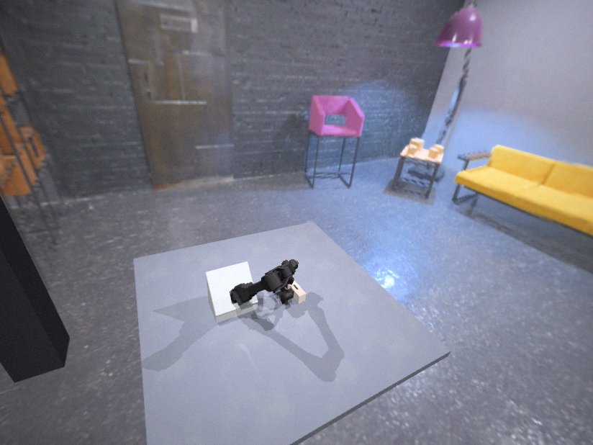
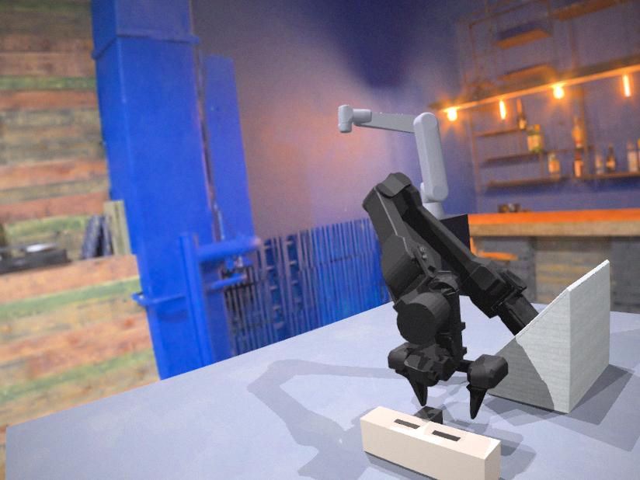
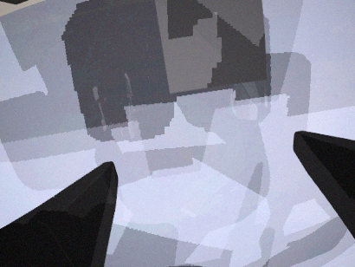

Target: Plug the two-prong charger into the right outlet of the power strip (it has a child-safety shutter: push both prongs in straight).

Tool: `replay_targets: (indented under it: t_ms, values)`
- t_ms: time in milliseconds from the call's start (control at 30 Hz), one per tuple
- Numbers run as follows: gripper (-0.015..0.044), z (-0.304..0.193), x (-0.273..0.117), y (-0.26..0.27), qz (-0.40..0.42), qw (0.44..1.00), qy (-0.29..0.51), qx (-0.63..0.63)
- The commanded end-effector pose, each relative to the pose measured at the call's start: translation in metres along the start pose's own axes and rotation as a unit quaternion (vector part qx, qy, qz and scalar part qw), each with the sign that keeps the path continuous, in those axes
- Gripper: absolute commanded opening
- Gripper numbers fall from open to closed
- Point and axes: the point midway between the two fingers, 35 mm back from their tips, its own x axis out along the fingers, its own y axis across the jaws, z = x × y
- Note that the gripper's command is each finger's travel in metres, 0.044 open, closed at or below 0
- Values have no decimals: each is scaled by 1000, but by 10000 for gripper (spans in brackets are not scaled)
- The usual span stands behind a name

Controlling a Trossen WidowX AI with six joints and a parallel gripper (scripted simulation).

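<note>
Your gripper (image 2: 448, 410) (image 3: 208, 155) stands wide open, grasping nothing. The dark block, probably the charger (image 2: 432, 414) (image 3: 214, 48), sits behind the power strip (image 2: 429, 445) (image 1: 297, 291); its prongs can't be made out.

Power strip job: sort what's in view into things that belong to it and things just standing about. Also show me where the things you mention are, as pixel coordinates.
Belongs:
- power strip (image 1: 300, 293) (image 2: 429, 448) (image 3: 5, 9)
- dark block (image 2: 433, 415) (image 3: 190, 65), apparently the charger
- black arm (image 1: 273, 281) (image 2: 421, 314), jaws open

Standing about:
- pale slanted block (image 1: 224, 282) (image 2: 589, 335)
- grey arm (image 2: 431, 154)
- pink chair (image 1: 317, 117)
- yellow sofa (image 1: 507, 184)
</note>
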Motion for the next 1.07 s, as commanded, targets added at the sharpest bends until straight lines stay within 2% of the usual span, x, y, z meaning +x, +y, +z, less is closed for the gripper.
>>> replay_targets:
  t_ms: [0, 233, 1033]
  values:
    - [440, 9, -25, -1, -2, 995, -96, -3]
    - [440, 15, -71, 0, 0, 964, -265, 1]
    - [440, 15, -72, 0, 0, 963, -269, 2]
